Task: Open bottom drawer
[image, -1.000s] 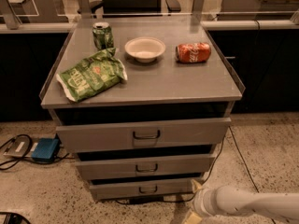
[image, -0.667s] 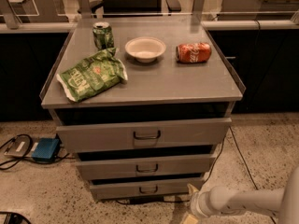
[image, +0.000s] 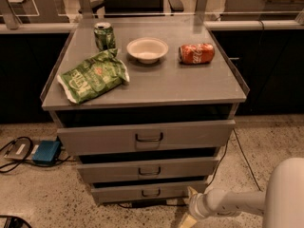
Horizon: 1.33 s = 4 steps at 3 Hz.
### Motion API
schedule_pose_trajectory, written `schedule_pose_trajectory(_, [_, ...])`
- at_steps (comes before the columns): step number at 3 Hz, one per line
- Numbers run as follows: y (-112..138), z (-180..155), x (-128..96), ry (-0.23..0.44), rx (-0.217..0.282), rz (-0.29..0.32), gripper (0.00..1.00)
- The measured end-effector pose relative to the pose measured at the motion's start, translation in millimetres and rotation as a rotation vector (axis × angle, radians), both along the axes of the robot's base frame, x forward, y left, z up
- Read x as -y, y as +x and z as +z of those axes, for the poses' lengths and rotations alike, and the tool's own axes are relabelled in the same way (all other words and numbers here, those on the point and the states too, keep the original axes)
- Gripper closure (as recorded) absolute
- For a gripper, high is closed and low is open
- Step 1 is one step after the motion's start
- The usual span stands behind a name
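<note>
Approach step: gripper [image: 188, 207] low by floor, just beside right end of bottom drawer [image: 118, 194], jaws spread, holding nothing. Drawer looks shut, lowest in cabinet. Next: reach loop handle [image: 151, 192], grip, pull

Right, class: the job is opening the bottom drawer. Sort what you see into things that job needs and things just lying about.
Needed: bottom drawer with its loop handle; gripper, low by that drawer's right end.

Lying about: green can, white bowl, red can on its side and green bag, all on the cabinet top; blue box on the floor.
</note>
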State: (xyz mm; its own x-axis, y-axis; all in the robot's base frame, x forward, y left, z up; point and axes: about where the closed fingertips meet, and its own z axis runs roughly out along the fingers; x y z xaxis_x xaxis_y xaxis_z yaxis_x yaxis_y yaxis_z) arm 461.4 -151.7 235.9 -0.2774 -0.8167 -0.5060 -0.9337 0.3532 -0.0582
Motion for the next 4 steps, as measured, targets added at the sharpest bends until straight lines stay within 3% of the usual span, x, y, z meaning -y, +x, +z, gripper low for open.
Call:
schedule_pose_trajectory(2, [30.7,-6.6,2.5,0.059,0.14,-0.033,0.0])
schedule_pose_trajectory(3, [40.6,-12.5,6.3,0.081,0.18,-0.059,0.0])
schedule_pose_trajectory(4, [40.6,-12.5,6.3,0.081,0.18,-0.059,0.0])
